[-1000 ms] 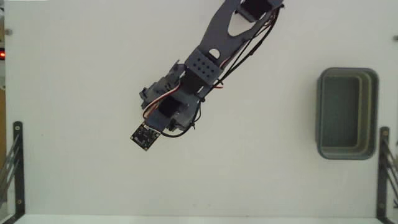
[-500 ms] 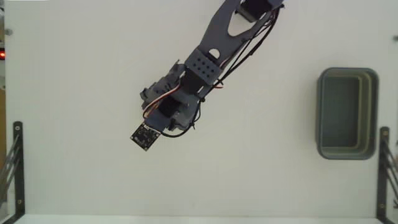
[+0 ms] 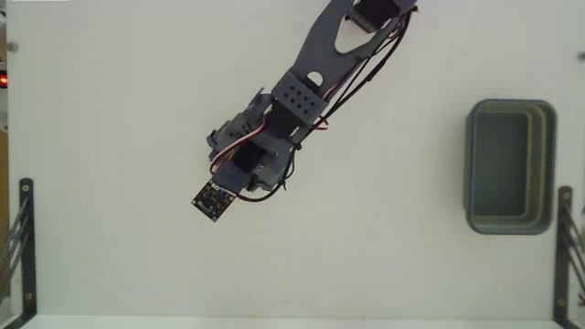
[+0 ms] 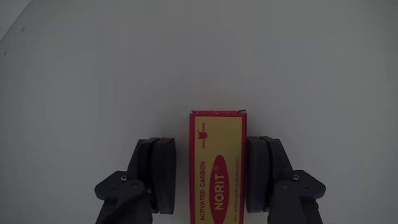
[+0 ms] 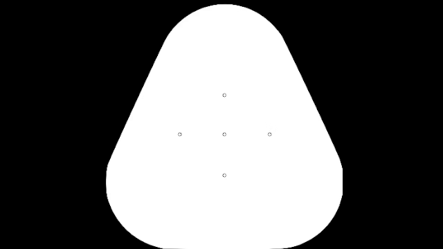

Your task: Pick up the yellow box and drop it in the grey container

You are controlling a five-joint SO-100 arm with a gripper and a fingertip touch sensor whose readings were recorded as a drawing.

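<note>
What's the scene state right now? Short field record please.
surface: plain white table
yellow box: lies flat between the tool's fingers in the wrist view, red top edge, red oval reading NORIT; hidden under the arm in the fixed view
tool: open, straddling the box; right finger at or near the box's side, left finger clearly apart from it
grey container: at the right of the fixed view, far from the arm, looks empty
arm: reaches in from the top edge toward lower left
task status: box not yet gripped or lifted
</note>
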